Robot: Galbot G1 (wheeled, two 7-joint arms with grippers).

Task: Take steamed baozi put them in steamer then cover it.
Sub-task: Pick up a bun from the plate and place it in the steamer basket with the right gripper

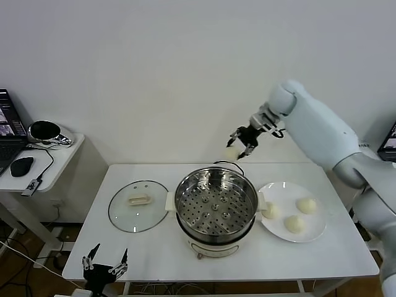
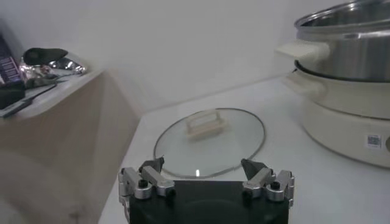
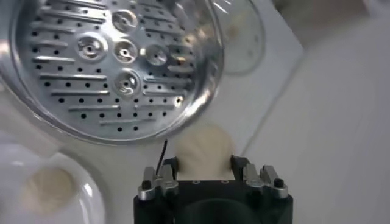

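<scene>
One baozi [image 3: 204,149] is held in the air by the right gripper [image 1: 240,143], raised above and behind the back rim of the steamer [image 1: 215,207]. The risk from here is a drop: the bun looks soft and smooth, and the right wrist view shows it pinched only at its sides, so a loose hold or a quick swing could let it slip onto the table [image 1: 154,253] instead of the perforated tray. A squeeze that is too hard could dent it. Releasing too far back could also bounce it off the steel rim.

The right gripper's fingers are closed against the bun, one on each side, with the bun filling the gap between them. Below it, the tray inside the steamer is bare; no bun rests there yet.

Three more buns sit on a white plate [image 1: 315,226] just right of the steamer: one [image 1: 270,211] near the pot's handle, one [image 1: 305,205] farther back, one [image 1: 293,223] toward the front.

The cover [image 1: 138,205], a glass lid, lies flat on the table left of the steamer, handle up.

The left gripper [image 1: 105,267] waits low at the table's front left edge, fingers spread apart, holding nothing, with the lid ahead of it.
</scene>
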